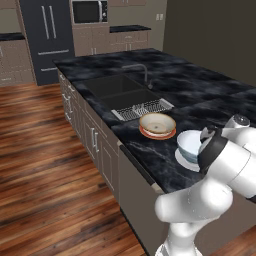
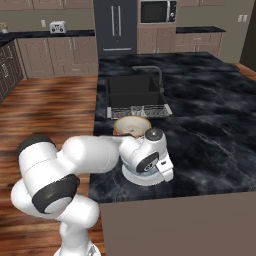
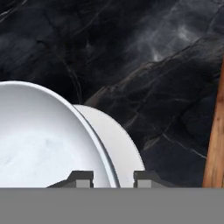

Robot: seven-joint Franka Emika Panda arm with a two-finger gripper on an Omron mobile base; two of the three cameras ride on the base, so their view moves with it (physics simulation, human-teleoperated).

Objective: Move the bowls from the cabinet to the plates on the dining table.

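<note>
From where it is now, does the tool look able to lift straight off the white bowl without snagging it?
Probably yes. The tool straddles the white bowl rim with its jaws slightly apart, the bowl sits on the white plate, and nothing stands above. The cream bowl is off to one side.

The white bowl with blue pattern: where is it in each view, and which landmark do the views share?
Left base view: white bowl, lower right, beside the arm.
Right base view: lower centre, mostly behind the hand.
Hand view: left half.
Shared landmark: the white plate beneath it.
</note>
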